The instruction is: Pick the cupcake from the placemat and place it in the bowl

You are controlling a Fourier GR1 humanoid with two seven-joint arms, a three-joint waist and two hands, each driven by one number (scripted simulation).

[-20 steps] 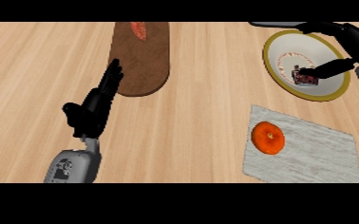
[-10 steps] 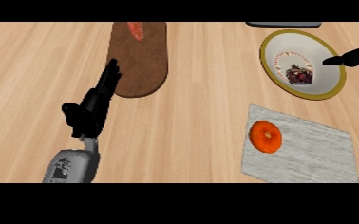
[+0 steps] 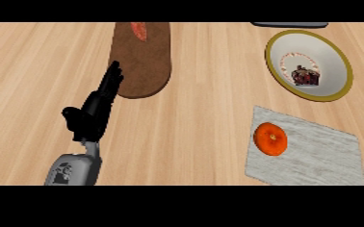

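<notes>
Cupcake (image 3: 305, 74) in bowl (image 3: 340, 87)

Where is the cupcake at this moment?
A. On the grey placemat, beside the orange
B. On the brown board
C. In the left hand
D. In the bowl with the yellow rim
D: the cupcake lies inside the bowl, while the grey placemat carries only the orange and the left hand is open and holds nothing.

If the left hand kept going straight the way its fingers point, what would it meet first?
Probably the brown placemat: the left hand points up the view, fingertips already at the mat's left edge. Its height above the counter is unclear.
</notes>
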